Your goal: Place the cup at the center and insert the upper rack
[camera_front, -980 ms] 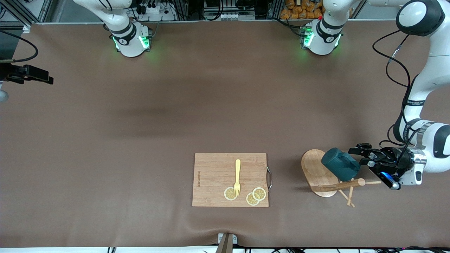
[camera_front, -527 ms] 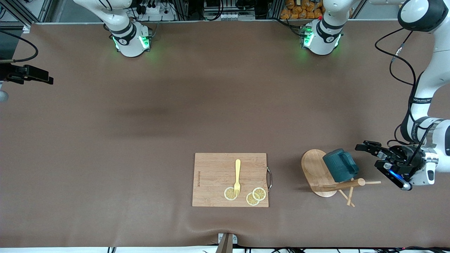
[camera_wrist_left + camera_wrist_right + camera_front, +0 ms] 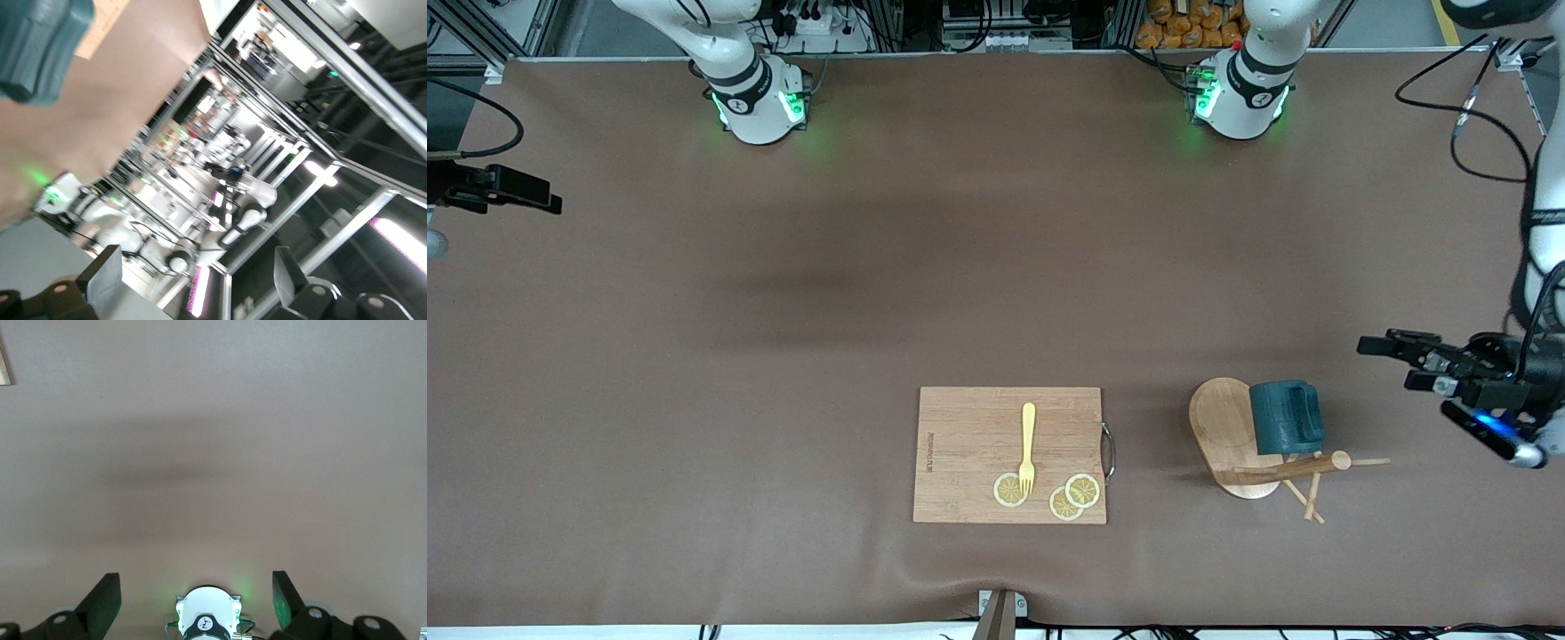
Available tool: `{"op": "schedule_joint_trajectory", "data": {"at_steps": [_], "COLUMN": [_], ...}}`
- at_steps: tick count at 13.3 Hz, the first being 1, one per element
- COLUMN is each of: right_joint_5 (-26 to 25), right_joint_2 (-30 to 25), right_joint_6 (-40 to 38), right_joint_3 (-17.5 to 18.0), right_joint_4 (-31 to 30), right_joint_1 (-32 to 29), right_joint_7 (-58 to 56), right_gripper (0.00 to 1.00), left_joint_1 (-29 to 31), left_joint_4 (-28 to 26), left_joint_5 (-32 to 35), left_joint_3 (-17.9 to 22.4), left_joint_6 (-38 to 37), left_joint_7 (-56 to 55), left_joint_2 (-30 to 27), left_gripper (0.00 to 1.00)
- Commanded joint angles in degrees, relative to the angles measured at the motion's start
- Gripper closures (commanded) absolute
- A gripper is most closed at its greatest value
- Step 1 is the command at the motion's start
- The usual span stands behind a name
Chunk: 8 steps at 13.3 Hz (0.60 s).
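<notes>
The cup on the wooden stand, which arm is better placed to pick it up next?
Left. The left gripper hangs open near the cup on the upper rack; the right gripper waits elsewhere, at the left edge of the front view.

Brown table (image 3: 783,373). Directly on it: wooden cutting board (image 3: 969,444) near front camera; light wooden mug stand (image 3: 1232,437) beside it, toward left arm's end; both robot bases along top edge.

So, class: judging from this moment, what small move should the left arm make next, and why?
Probably retreat clear and wait. The cup hangs on the upper rack, and the left gripper, fingers open and empty, is apart from it. The right gripper waits, open, over bare table.
</notes>
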Motion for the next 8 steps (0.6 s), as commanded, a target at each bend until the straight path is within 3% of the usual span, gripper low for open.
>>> {"op": "schedule_joint_trajectory", "data": {"at_steps": [1, 5, 8], "right_joint_5": [0.0, 0.1, 0.2], "right_joint_2": [-0.2, -0.2, -0.2], "right_joint_6": [0.1, -0.2, -0.3], "right_joint_3": [0.5, 0.5, 0.5], "right_joint_4": [0.0, 0.1, 0.0], "right_joint_1": [-0.7, -0.8, -0.9], "right_joint_7": [-0.1, -0.1, -0.2], "right_gripper": [0.0, 0.0, 0.0], "left_joint_1": [-0.4, -0.4, -1.1], "left_joint_4": [-1.7, -1.9, -2.0], "left_joint_5": [6.9, 17.1, 28.2], "left_joint_3": [1.1, 0.2, -3.5], "left_joint_6": [0.8, 1.0, 1.0], "left_joint_7": [-1.3, -1.7, -1.7], "left_joint_2": [-8.6, -14.8, -18.6], "left_gripper": [0.0, 0.0, 0.0]}}
